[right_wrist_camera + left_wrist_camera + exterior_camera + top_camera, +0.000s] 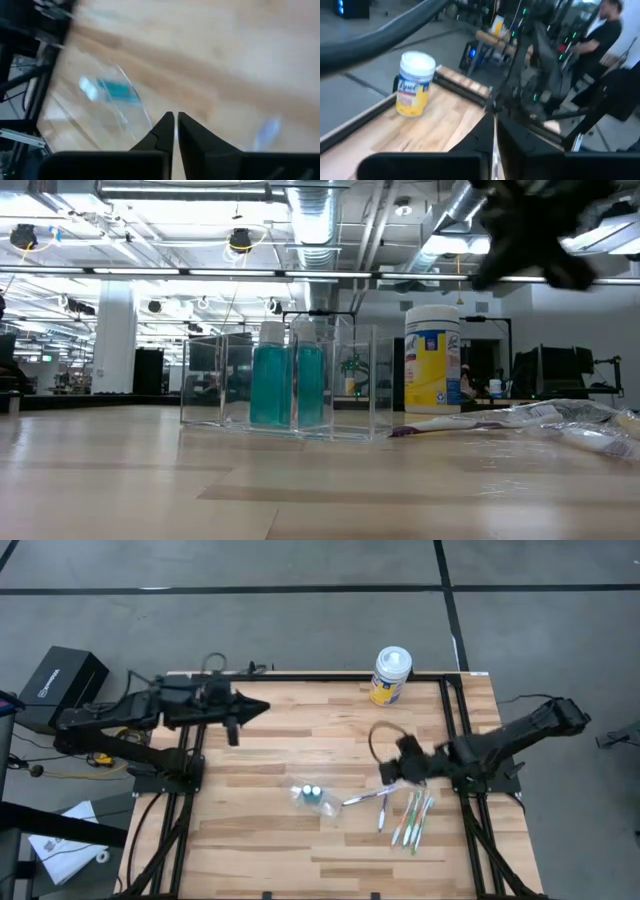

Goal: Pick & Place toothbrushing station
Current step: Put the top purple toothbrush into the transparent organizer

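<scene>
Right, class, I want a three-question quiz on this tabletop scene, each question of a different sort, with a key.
1. True or false: the wipes canister lies on its side.
2. Multiple choice: the two teal tubes stand in (a) a clear box, (b) a mug, (c) a drawer.
3. Which gripper is nearer the toothbrushes?

Key:
1. False; it stands upright at the table's far edge.
2. (a), the clear box.
3. The right gripper; the left gripper waits apart from them.

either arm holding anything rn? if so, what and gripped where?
Nothing held. The right tool is shut on nothing above the table, near the toothbrushes. The left tool is shut too, raised over the table's left side.
</scene>
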{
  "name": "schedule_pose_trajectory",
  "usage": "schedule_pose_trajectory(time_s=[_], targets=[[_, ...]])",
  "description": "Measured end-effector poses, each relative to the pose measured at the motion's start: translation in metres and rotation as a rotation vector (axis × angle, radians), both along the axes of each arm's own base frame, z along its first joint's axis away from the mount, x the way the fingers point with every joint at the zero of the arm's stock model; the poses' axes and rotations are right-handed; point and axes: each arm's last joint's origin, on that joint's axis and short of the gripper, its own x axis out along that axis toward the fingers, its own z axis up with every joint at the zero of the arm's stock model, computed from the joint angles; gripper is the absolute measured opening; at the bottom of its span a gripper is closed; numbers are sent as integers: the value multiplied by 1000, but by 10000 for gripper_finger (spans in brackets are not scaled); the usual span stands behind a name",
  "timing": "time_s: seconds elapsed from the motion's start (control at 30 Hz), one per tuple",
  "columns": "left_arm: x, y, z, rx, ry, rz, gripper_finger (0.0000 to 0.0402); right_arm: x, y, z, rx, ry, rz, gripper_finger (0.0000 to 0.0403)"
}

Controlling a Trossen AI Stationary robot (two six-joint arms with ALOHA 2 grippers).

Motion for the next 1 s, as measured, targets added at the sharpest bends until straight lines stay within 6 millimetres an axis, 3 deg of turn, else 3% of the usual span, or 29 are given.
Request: schedule_pose_trajectory(time_s=[0.27,0.5,0.73,1.0], targets=[[-34,1,-12,-19,-52,46,121,-4,25,-40,251,-68,-236,125],[-42,9,-27,-21,-24,117,198,7,32,-64,318,-7,-349,193],[-36,16,-32,-31,4,126,207,17,28,-84,349,78,-413,206],[-29,28,-36,-82,21,119,189,8,19,-82,294,150,-459,182]])
